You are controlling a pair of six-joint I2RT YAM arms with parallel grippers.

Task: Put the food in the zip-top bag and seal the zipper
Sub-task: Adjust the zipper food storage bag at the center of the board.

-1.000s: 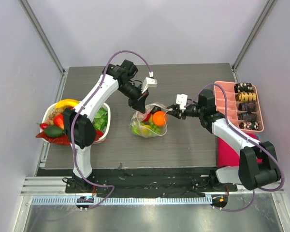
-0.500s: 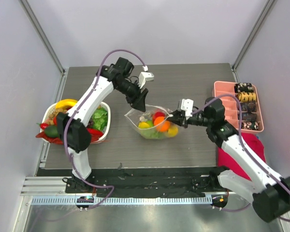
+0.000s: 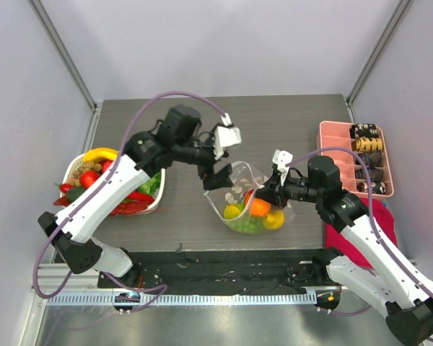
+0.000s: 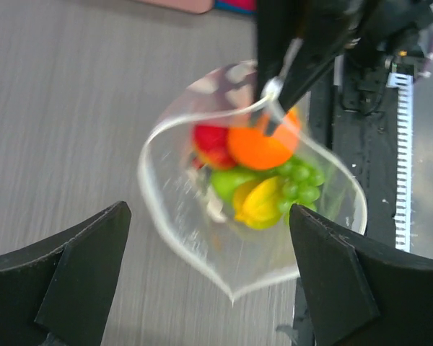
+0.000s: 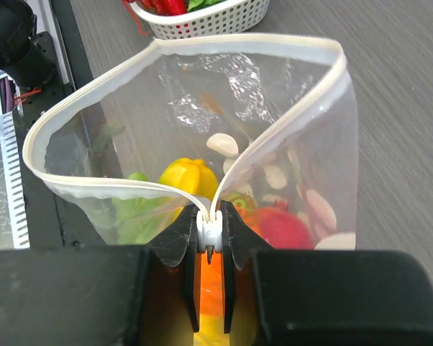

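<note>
Zipper (image 5: 238, 39) pinched in right gripper (image 5: 210, 238), left gripper (image 4: 209, 210) wide — empty

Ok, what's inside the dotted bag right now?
The bag holds an orange, a red fruit, green grapes, a yellow fruit and a green fruit. Anything beneath that pile is covered.
</note>
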